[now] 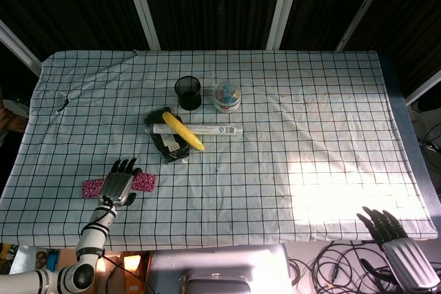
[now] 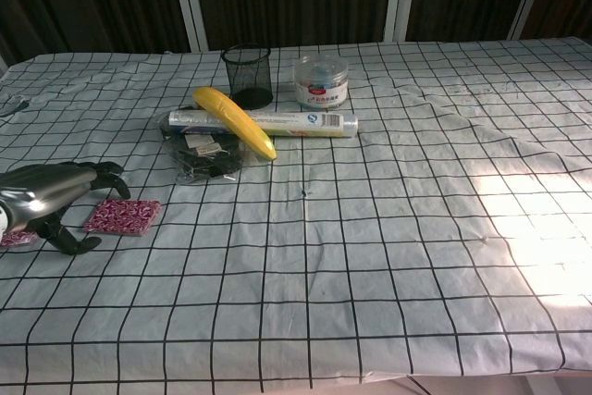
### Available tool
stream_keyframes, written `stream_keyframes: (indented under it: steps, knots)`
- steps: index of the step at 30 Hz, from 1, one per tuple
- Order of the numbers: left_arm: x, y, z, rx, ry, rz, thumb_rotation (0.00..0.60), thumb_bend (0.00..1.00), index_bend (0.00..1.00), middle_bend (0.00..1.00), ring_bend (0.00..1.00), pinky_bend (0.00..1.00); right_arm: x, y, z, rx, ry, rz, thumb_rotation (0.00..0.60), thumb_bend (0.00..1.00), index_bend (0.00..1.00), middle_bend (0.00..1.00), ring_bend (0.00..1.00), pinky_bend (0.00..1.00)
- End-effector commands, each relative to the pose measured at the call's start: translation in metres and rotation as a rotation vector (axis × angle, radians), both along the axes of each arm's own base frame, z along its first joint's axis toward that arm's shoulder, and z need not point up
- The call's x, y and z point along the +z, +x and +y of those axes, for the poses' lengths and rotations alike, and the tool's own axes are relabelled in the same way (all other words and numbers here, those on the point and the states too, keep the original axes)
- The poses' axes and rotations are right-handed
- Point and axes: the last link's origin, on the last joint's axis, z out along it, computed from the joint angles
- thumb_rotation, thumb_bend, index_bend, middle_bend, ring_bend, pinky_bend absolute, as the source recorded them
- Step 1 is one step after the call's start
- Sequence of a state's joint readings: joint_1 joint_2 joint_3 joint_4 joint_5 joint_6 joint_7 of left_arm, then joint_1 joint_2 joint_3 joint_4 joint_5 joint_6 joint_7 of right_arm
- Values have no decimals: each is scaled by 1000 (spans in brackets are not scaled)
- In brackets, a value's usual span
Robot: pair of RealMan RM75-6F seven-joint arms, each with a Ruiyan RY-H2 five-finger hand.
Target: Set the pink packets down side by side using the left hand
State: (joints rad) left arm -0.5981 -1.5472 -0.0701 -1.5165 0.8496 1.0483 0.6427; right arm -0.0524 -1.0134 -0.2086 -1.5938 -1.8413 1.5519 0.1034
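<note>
Two pink patterned packets lie flat on the checked cloth near its front left. One packet [image 1: 91,188] [image 2: 17,239] is at the far left, the other packet [image 1: 145,182] [image 2: 123,216] a little to its right. My left hand [image 1: 119,185] [image 2: 51,201] rests at the gap between them with fingers spread and holds nothing. It partly covers both packets in the head view. My right hand [image 1: 394,233] hangs open beyond the table's front right edge, away from everything.
At the table's middle left stand a black mesh cup [image 1: 188,93], a clear plastic jar [image 1: 227,97], a yellow banana [image 1: 182,131] over a black bag [image 1: 167,141], and a white tube [image 1: 215,129]. Cables lie on the floor at the right.
</note>
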Motion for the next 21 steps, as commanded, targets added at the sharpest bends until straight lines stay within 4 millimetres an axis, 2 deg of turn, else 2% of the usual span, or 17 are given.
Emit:
stream_keyframes:
  steps: [1,6,21]
  knots:
    - [-2,2,1,-6,-4,-6,600,359,237,0,0,0,0,0,0,-2,-1,0,600,198,0,0,0,0]
    - [-5,4,2,-15,-5,-8,600,359,266,0,0,0,0,-1,1,-4,-2,1,600,198,0,0,0,0]
    - [-7,6,4,-38,26,-12,600,364,514,0,0,0,2,-1,2,-3,-8,-5,600,199,0,0,0,0]
